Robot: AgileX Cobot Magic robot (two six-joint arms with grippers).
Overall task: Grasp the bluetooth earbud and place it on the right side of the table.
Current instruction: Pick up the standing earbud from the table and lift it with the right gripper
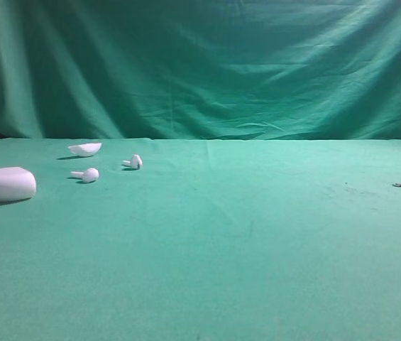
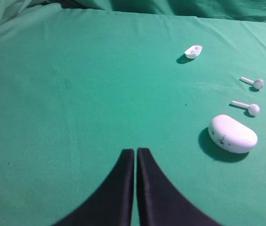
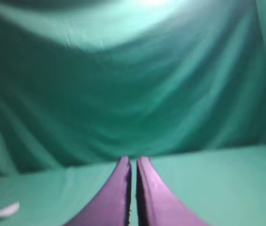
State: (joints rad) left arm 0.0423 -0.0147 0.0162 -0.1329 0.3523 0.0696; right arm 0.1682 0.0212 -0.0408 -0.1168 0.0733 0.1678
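Note:
Two tiny white earbuds lie at the far left of the green table (image 1: 243, 256): one (image 1: 87, 174) nearer the front, the other (image 1: 133, 162) behind and to its right. In the left wrist view they lie at the right edge, one (image 2: 249, 108) just above the case, the other (image 2: 254, 83) farther up. My left gripper (image 2: 136, 151) is shut and empty, well left of them. My right gripper (image 3: 133, 161) is shut and empty, facing the backdrop. Neither gripper shows in the exterior view.
A large oval white case (image 1: 4, 184) lies at the left edge, also in the left wrist view (image 2: 232, 134). A white shell-shaped piece (image 1: 85, 148) lies behind the earbuds, seen too in both wrist views (image 2: 193, 51) (image 3: 8, 210). A small dark speck (image 1: 397, 185) lies at far right.

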